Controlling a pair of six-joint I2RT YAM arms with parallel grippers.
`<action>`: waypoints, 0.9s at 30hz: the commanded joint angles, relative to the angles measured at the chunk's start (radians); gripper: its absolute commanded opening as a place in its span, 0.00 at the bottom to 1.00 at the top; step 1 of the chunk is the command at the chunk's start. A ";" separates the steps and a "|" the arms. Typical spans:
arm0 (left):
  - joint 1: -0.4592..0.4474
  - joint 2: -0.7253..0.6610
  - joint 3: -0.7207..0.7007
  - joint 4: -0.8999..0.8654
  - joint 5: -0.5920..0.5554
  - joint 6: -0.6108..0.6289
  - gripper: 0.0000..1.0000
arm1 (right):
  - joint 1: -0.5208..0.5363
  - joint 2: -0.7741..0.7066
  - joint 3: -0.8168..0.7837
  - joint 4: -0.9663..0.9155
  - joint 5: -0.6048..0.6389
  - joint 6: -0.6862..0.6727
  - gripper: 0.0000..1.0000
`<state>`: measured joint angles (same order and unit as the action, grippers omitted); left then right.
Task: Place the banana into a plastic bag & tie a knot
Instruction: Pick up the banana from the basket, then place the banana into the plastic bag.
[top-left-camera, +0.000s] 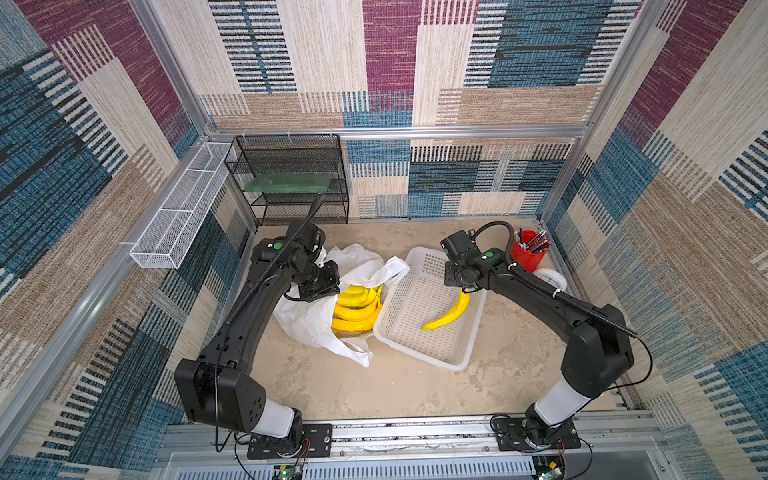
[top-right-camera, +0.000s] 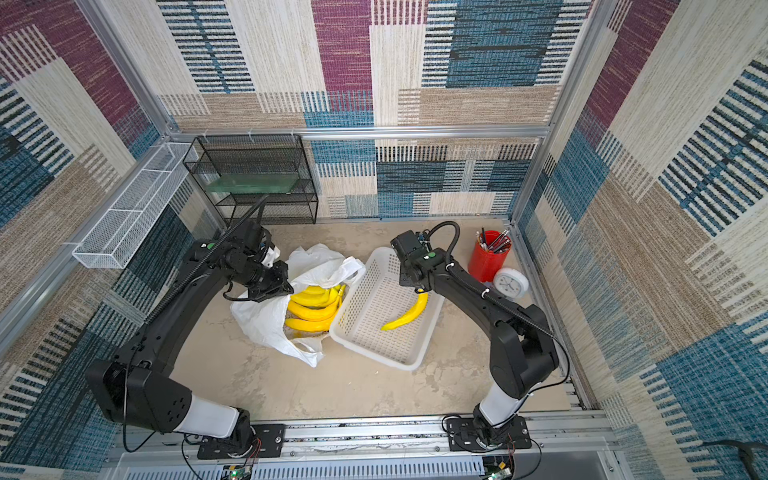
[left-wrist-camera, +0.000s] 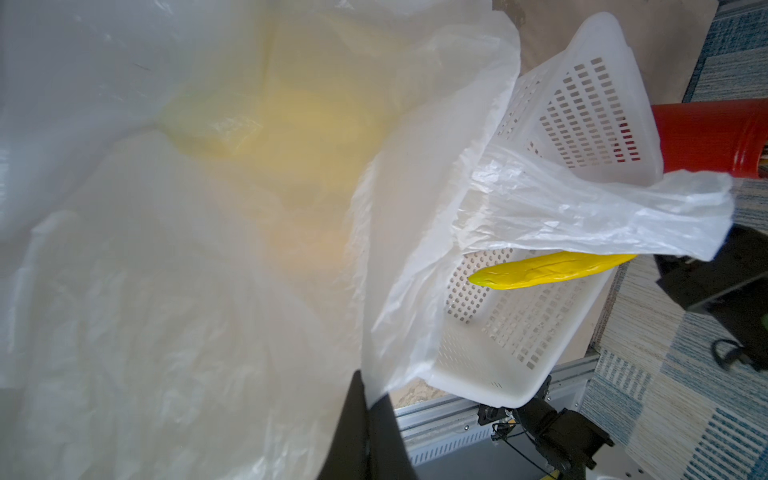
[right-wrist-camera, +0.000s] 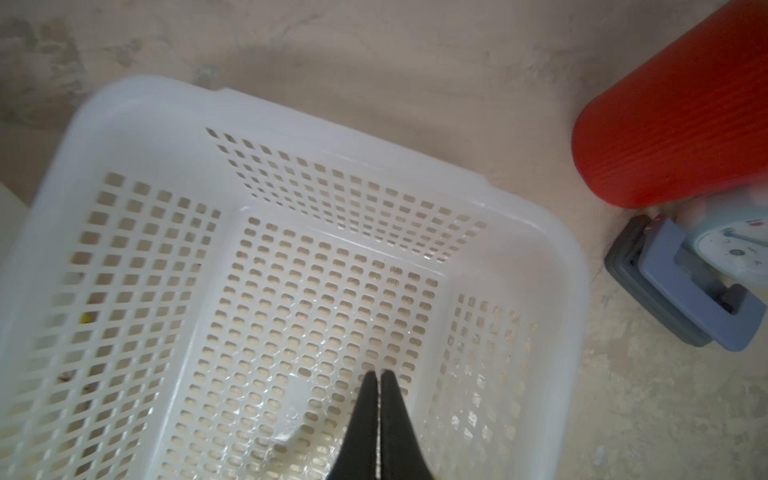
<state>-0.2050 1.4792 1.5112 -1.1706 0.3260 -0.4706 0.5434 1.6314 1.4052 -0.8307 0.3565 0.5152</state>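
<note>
The white plastic bag (top-left-camera: 307, 324) (top-right-camera: 257, 320) lies open left of the white basket (top-left-camera: 453, 365), with several yellow bananas (top-left-camera: 357, 307) inside. My left gripper (left-wrist-camera: 368, 390) is shut on the bag's edge and holds it up. One bag handle (left-wrist-camera: 602, 208) hangs loose over the basket rim. No knot is in view. A single banana (top-left-camera: 449, 313) (left-wrist-camera: 548, 270) lies in the basket, its stem end under my right gripper (top-left-camera: 465, 289). In the right wrist view that gripper (right-wrist-camera: 379, 372) is shut, with nothing between its fingertips.
A red cup of pens (top-left-camera: 528, 253) and a white clock (top-left-camera: 550, 278) stand right of the basket. A black mesh shelf (top-left-camera: 291, 183) stands at the back left. A white wire tray (top-left-camera: 174, 224) hangs on the left wall.
</note>
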 joint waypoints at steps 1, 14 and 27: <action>0.001 -0.003 0.010 -0.021 -0.012 0.040 0.00 | 0.046 -0.053 0.062 -0.101 0.033 0.049 0.00; 0.001 -0.008 0.019 -0.036 -0.018 0.054 0.00 | 0.292 -0.057 0.231 -0.033 -0.080 0.178 0.00; 0.000 0.025 0.045 -0.048 0.007 -0.008 0.00 | 0.323 0.170 0.373 0.209 -0.105 0.500 0.00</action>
<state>-0.2050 1.4921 1.5414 -1.2079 0.3210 -0.4492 0.8646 1.7798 1.7683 -0.7300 0.2615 0.8951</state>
